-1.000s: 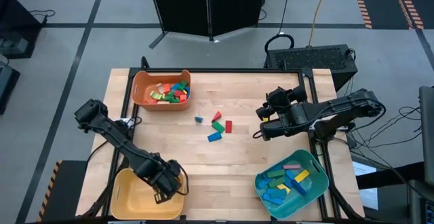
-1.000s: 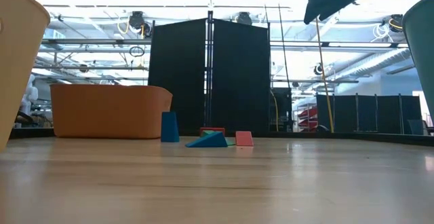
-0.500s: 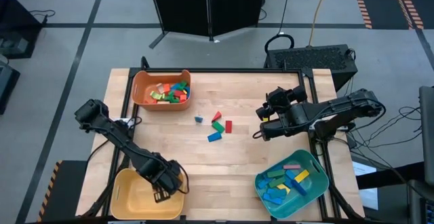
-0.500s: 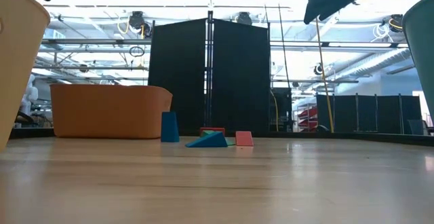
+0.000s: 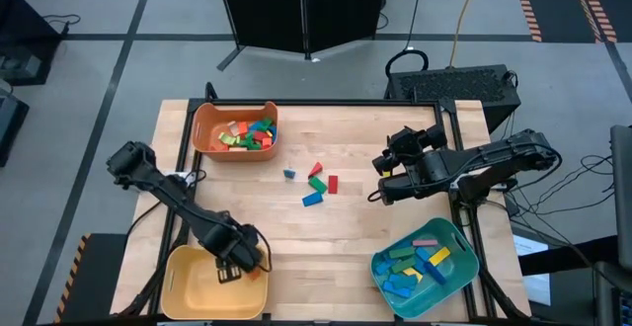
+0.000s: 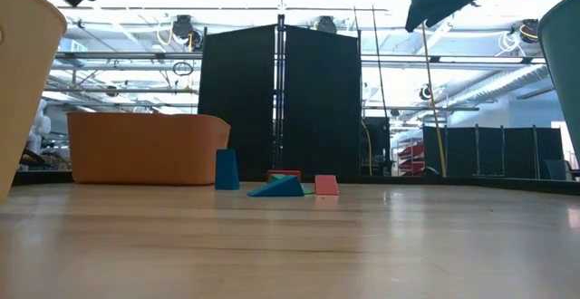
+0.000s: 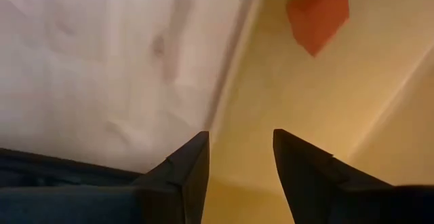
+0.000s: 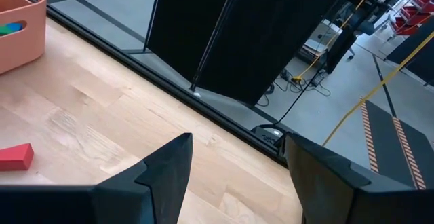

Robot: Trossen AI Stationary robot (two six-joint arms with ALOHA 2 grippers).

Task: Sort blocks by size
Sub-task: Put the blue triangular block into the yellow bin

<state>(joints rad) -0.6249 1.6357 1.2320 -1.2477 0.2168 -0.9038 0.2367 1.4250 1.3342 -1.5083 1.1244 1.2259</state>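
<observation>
While an orange block (image 7: 319, 15) lies free inside the yellow bin (image 5: 188, 279) at the near left corner, your left gripper (image 5: 233, 267) hangs over that bin's right end with its fingers (image 7: 186, 172) apart, holding nothing. A few loose blocks (image 5: 317, 185) sit mid-table. More blocks fill the orange bin (image 5: 207, 119) at the far left and the teal bin (image 5: 456, 235) at the near right. Your right gripper (image 5: 378, 177) waits above the table's right side, fingers (image 8: 166, 170) apart and empty.
</observation>
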